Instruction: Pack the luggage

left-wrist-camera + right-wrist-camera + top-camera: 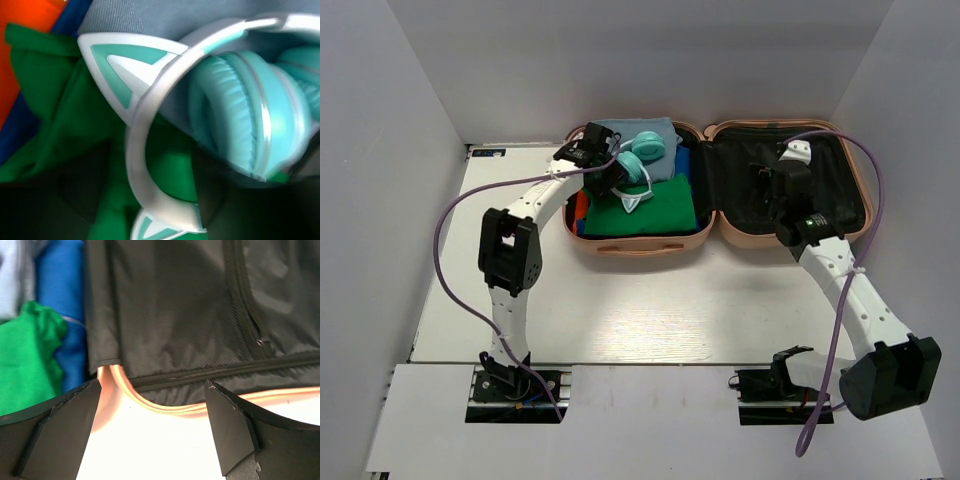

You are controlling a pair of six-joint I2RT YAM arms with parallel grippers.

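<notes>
this looks like a robotics lab test cell: plain white panels (380, 150) wall in a white surface (620, 320) on three sides, two robot arms (510, 260) are bolted to metal rails (550, 385) at its near edge, and purple cables (442, 240) loop loosely along both arms.

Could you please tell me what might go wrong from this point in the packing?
The headphones sit high atop the folded clothes, so closing the luggage could crush their ears. The left gripper hangs close over the headband and might snag it when lifting.
</notes>
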